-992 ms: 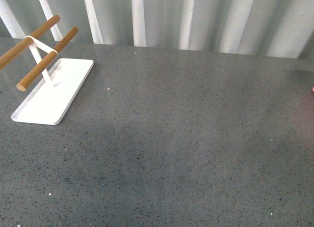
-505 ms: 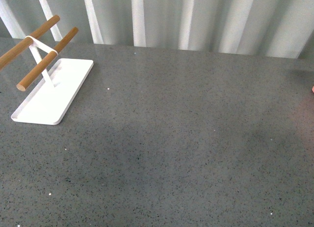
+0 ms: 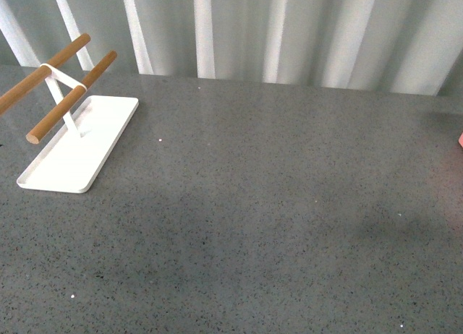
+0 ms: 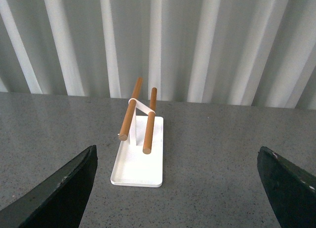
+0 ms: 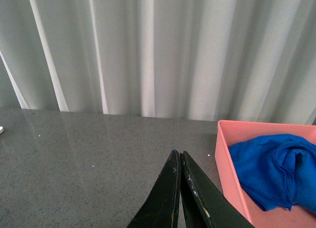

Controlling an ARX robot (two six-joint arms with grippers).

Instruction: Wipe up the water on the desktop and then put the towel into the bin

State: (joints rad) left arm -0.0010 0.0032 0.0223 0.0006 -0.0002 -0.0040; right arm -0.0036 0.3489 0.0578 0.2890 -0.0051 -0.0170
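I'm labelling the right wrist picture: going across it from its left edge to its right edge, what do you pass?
Bare desktop → shut right tool → pink bin wall → blue towel lying in the bin.

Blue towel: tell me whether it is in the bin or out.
In. In the right wrist view the blue towel lies crumpled inside the pink bin, below its rim; the right gripper is shut and empty.

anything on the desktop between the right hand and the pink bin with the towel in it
Nothing: in the right wrist view, only bare desktop separates the shut right hand from the pink bin holding the blue towel.
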